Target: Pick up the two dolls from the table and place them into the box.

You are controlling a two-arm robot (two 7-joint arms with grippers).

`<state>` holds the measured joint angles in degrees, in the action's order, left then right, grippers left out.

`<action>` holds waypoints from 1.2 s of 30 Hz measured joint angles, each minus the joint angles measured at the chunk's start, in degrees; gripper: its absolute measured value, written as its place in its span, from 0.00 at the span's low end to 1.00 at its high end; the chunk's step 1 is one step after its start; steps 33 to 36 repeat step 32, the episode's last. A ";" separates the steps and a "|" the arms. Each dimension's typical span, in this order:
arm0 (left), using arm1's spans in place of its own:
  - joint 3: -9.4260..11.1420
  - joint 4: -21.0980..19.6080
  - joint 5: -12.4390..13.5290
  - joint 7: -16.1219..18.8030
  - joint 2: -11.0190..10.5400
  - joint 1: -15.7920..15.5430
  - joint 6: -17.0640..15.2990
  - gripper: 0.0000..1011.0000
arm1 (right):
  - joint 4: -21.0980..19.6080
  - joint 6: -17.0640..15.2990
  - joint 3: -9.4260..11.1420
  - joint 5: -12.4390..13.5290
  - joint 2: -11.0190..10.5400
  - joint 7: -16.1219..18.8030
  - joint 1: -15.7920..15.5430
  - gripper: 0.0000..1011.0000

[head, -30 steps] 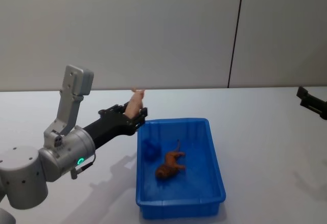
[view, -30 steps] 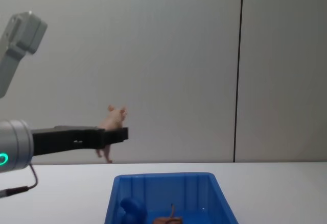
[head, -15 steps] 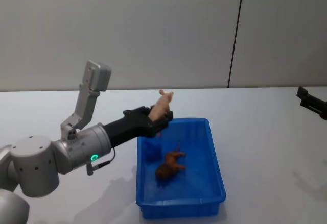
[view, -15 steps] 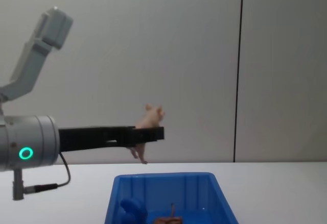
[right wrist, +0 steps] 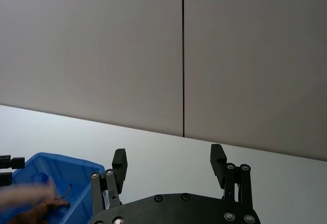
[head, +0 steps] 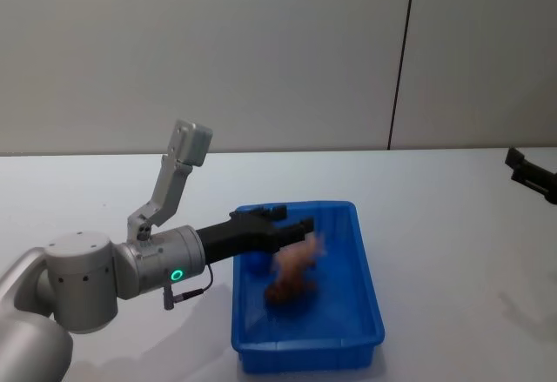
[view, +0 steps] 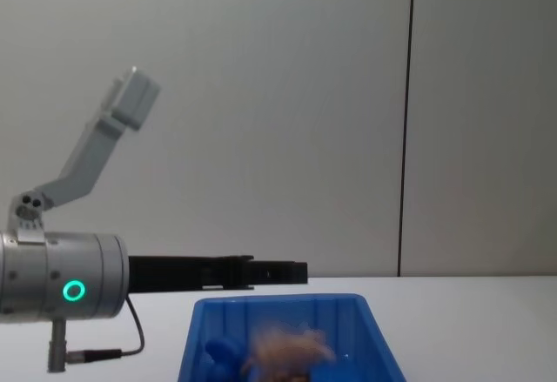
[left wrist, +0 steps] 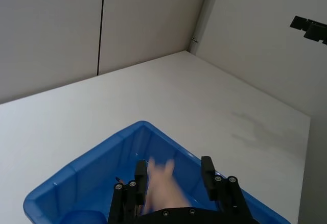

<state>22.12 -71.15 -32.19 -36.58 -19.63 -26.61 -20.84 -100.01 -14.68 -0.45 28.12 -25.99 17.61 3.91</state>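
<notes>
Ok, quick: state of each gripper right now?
Left gripper: open over the box, pink doll dropping free.
Right gripper: open, holding nothing.

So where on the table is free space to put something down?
The table is bare right of the box and behind it up to the wall. Inside the box it is crowded: the left end effector hangs open above both dolls.

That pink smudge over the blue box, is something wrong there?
Nothing is wrong. The smudge is a pink doll blurred in mid-fall from the open left tool into the box, above a brown doll.
</notes>
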 joint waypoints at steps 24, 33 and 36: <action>0.19 -0.60 -0.60 1.32 0.14 -0.34 2.30 0.99 | 0.00 0.00 0.00 0.00 0.00 0.00 0.00 0.99; -0.27 -3.78 -0.63 2.95 -0.67 0.58 6.13 0.99 | 0.00 0.00 0.00 0.00 0.00 0.00 0.00 0.99; -0.27 -3.78 -0.63 2.95 -0.67 0.58 6.13 0.99 | 0.00 0.00 0.00 0.00 0.00 0.00 0.00 0.99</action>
